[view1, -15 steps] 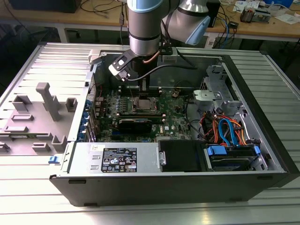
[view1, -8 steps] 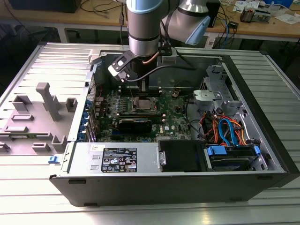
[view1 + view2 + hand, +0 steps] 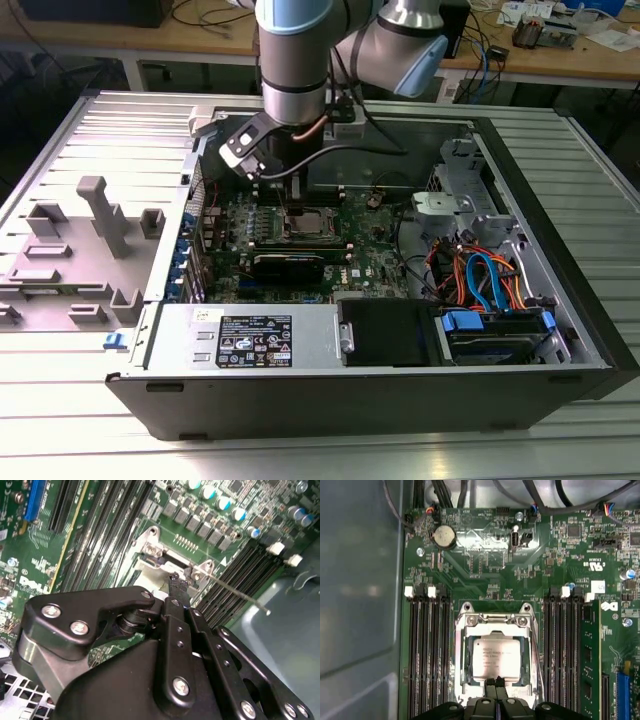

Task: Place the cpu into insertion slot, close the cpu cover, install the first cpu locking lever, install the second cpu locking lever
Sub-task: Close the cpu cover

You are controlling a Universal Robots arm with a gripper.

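Observation:
The cpu [image 3: 495, 656], a small silvery square chip, lies flat in the socket on the green motherboard [image 3: 485, 575]. The cpu cover [image 3: 495, 625], a silvery frame, lies around it with the chip showing through its cut-out. My gripper [image 3: 496, 683] is shut, its two black fingertips pressed together at the chip's edge, with nothing seen between them. In the second wrist view the gripper [image 3: 176, 582] points down at the socket, and a thin metal locking lever [image 3: 235, 593] sticks out from the socket's corner. In the exterior view the gripper [image 3: 293, 203] hangs right over the socket [image 3: 306, 224].
Black memory slots [image 3: 427, 650] flank the socket on both sides. The open computer case [image 3: 560, 300] walls the board in, with orange and blue cables [image 3: 480, 275] and a drive cage at the exterior view's right. A grey fixture plate [image 3: 90, 240] lies at that view's left.

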